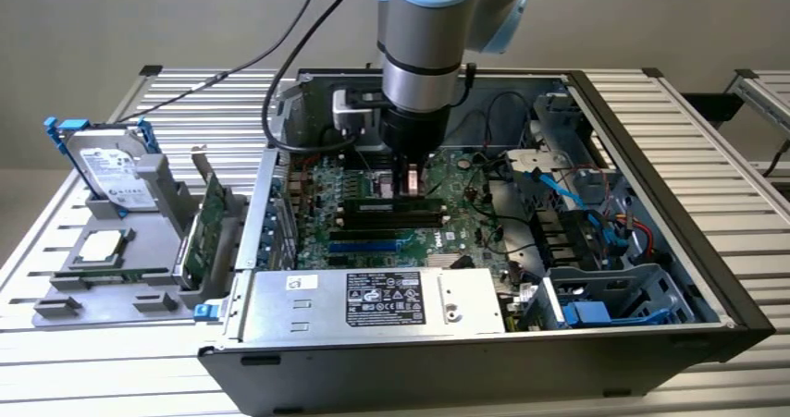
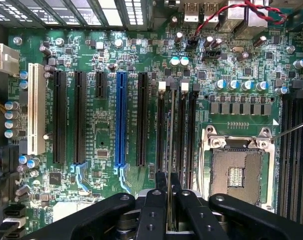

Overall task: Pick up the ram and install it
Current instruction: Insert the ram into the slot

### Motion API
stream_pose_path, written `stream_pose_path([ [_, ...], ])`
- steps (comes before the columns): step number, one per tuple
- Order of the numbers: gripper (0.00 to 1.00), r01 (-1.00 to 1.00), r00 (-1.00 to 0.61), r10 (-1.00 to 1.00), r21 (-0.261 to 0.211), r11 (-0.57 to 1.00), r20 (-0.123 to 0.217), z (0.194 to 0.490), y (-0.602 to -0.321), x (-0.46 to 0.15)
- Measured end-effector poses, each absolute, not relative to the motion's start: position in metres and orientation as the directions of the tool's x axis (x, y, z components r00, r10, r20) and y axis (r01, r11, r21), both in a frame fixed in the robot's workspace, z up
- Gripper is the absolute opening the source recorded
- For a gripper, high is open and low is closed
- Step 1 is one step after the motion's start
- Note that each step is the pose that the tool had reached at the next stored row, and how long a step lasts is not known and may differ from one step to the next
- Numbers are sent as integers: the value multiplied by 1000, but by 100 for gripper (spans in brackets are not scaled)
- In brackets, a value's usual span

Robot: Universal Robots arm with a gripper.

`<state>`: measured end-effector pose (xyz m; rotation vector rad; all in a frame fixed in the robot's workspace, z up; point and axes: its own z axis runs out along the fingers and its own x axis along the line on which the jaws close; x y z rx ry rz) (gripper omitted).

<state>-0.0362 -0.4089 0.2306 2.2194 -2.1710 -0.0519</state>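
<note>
Seen edge-on, the ram [image 2: 169,150] is a thin stick standing upright between my fingertips. My gripper [image 2: 168,182] is shut on the ram, and its black fingers [image 2: 154,210] clamp the ram's two faces. The ram runs parallel to the long black memory slots [image 2: 180,135] on the green motherboard [image 2: 106,65] and sits right over them. I cannot tell whether it touches a slot. In the exterior view my gripper [image 1: 408,184] reaches down inside the open computer case [image 1: 642,158], just above the memory slots [image 1: 392,215].
An open CPU socket [image 2: 236,170] lies beside the slots, and black and blue expansion slots [image 2: 120,120] lie on the other side. Outside the case, at the exterior view's left, a grey holder carries a hard drive [image 1: 111,167] and a green expansion card [image 1: 203,227]. The power supply [image 1: 370,299] fills the left part of the case front.
</note>
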Motion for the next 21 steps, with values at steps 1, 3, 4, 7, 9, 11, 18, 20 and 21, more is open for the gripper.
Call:
stream_pose_path([
  [1,14,-999,23,-1000,49,-23,2,231,-409,-36],
  [3,14,-998,24,-1000,49,-24,2,230,-409,-36],
  [4,14,-998,24,-1000,49,-24,2,230,-409,-36],
  [7,14,-998,27,-1000,50,-27,4,229,-410,-36],
  [9,14,-998,30,-1000,50,-30,5,228,-410,-36],
  [11,14,-998,32,-999,50,-32,7,228,-410,-36],
  [18,14,-998,39,-999,50,-39,9,226,-410,-36],
  [20,14,-998,41,-999,50,-40,10,225,-410,-36],
  [21,14,-998,41,-999,50,-41,10,225,-410,-36],
])
